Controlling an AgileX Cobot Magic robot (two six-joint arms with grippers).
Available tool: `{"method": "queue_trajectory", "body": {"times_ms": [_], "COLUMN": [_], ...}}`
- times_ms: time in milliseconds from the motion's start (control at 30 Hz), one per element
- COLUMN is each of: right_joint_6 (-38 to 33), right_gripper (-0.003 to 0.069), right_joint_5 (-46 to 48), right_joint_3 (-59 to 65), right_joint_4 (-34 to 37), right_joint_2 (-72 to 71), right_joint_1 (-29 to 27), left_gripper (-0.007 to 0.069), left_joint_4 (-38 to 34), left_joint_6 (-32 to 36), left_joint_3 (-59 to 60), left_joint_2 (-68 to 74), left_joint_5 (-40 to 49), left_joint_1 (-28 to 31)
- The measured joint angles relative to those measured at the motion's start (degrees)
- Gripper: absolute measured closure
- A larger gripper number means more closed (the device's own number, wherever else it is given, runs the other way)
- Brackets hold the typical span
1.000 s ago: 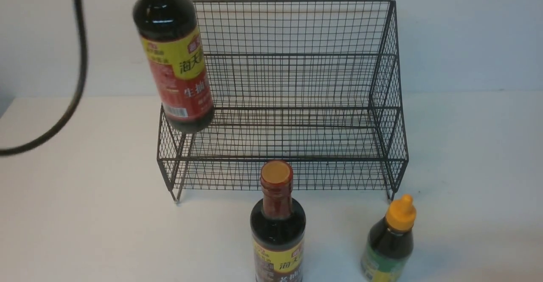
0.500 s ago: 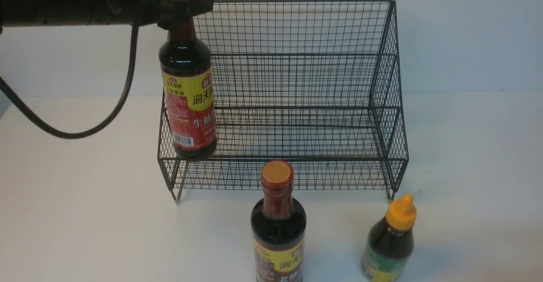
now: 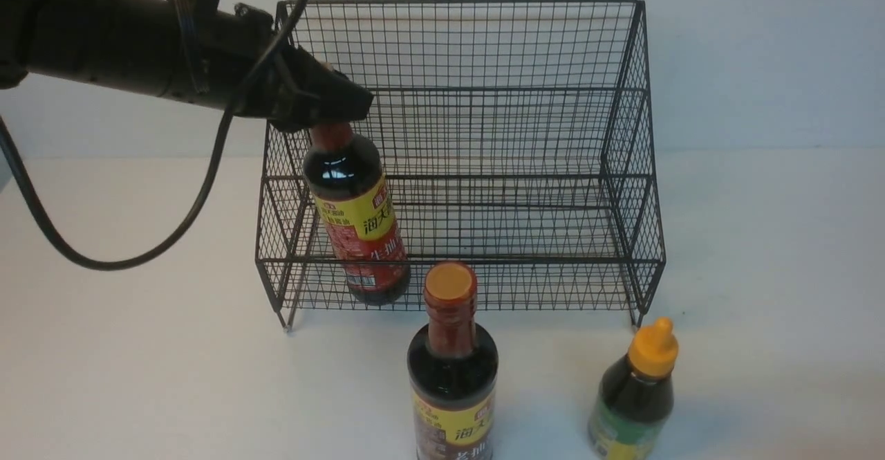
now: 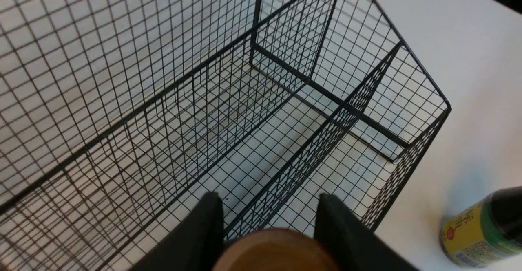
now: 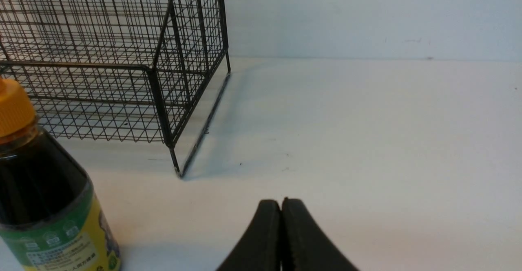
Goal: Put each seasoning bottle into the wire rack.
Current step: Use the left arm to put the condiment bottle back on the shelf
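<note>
Tall bottle (image 3: 359, 232) lowered into rack (image 3: 484, 1); left hand (image 3: 335, 115) clamped on cap (image 4: 277, 250), mostly hidden; right hand (image 5: 281, 222) together.

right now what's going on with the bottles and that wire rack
The left gripper holds one tall bottle by its neck, tilted, its base down in the wire rack's front lower tier near the left end. The second tall bottle and the short green-label bottle stand on the table in front of the rack, not yet picked up. The right gripper is shut and empty, low over the table near the short bottle.
</note>
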Motion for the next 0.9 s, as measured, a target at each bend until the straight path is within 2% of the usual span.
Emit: {"method": "queue_trajectory", "body": {"times_ms": [700,900], "right_joint_6": [0.0,0.0], "right_gripper": [0.0673,0.0673], "right_joint_5": [0.0,0.0], "right_joint_3": [0.0,0.0], "right_joint_4": [0.0,0.0], "right_joint_2": [0.0,0.0], "right_joint_1": [0.0,0.0], "left_gripper": [0.0356,0.0274], "left_joint_4": [0.1,-2.5], "left_joint_6": [-1.2,-1.9], "left_joint_3": [-0.1,-0.1], "left_joint_2": [-0.1,-0.4], "left_joint_5": [-0.2,1.4], "left_joint_1": [0.0,0.0]}}
